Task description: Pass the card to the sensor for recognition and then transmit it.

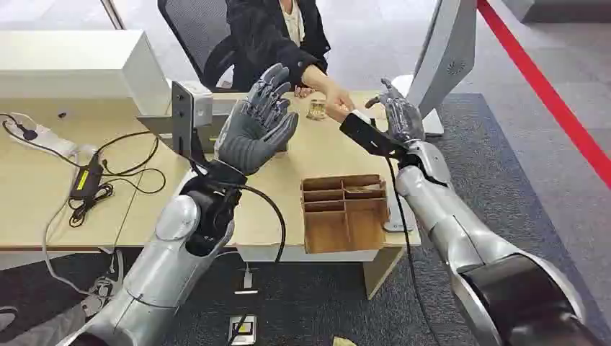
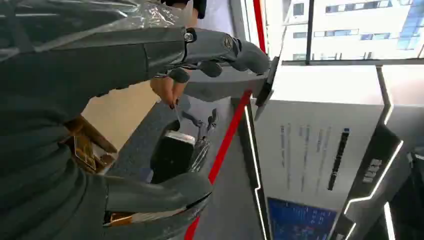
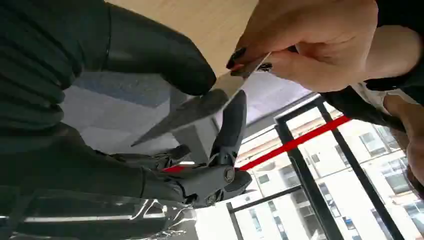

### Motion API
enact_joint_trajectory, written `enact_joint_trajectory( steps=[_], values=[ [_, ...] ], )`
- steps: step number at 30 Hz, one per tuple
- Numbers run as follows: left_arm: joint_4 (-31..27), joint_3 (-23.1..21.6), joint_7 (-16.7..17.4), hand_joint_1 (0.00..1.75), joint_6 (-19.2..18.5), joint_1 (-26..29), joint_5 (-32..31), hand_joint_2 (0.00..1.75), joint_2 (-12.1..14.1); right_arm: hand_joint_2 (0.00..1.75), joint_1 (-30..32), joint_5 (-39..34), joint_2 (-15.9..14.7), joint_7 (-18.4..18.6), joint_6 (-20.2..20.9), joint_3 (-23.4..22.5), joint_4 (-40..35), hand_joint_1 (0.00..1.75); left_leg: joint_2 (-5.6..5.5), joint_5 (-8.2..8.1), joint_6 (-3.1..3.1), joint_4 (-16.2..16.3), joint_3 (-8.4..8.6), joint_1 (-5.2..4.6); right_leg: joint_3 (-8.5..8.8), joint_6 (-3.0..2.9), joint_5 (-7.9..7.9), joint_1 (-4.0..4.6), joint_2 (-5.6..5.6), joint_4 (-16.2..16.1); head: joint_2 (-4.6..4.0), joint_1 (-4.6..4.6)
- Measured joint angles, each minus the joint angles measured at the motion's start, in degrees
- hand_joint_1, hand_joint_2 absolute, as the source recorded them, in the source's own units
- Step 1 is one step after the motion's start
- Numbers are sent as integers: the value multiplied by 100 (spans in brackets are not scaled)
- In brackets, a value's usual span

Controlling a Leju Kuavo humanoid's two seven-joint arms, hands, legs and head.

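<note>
While a person's hand reaches across the desk, the scene reads as follows.

Card: a thin, flat, pale rectangle, seen nearly edge-on in the right wrist view, one end under the thick thumb of the right hand, the other end pinched by the person's fingertips.
Card against fingers: it lies between the thumb and a dark slender finger; the thumb tip overlaps its upper face, but whether the finger below touches it cannot be told.
Right hand: stretched out over the right edge of the desk, fingers pointing away from the robot, thumb pressed onto the card, so it grips the card together with the person.
Left hand: raised above the desk, palm turned toward the right arm, fingers spread apart and holding nothing.
Person: seated across the desk in a dark sleeve, fingernails dark.
Hand surfaces: matte grey ribbed cover, darker jointed fingers with small metal pins.
Arms: smooth silver shells with black cable running along them.
Desk: light wood grain, flat and matte.
Tray: a brown box split into compartments, standing at the near edge of the desk.
Device: a white, slanted stand just beside the right hand.
Cables: black and white leads loosely coiled on the robot's left.
Floor: grey carpet with a red belt stretched above it.
</note>
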Motion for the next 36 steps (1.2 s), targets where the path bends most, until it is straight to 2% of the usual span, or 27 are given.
enact_joint_trajectory(
  steps=[19,26,30,36],
  values=[
    [0,-22,105,0,0,1,31,175,2,175,-10,-81,4,-52,-28,0,118,175,0,0,0,0,0,0,0,0,0,0,0,0,0,0],
    [-29,-20,236,0,42,30,-4,175,15,175,-8,-464,-44,-210,-92,-18,131,175,0,0,0,1,0,0,0,0,0,0,0,0,0,0],
    [-112,-15,289,0,201,92,-55,175,63,175,54,-744,-256,-306,-79,-96,65,175,-5,0,0,2,1,0,0,0,0,0,-2,-3,0,0],
    [-260,-9,291,0,468,207,-101,175,206,175,657,-1257,-1036,-422,22,-400,-177,175,-13,-4,6,4,-1,0,10,2,0,-3,-7,-11,0,4]
  ],
)
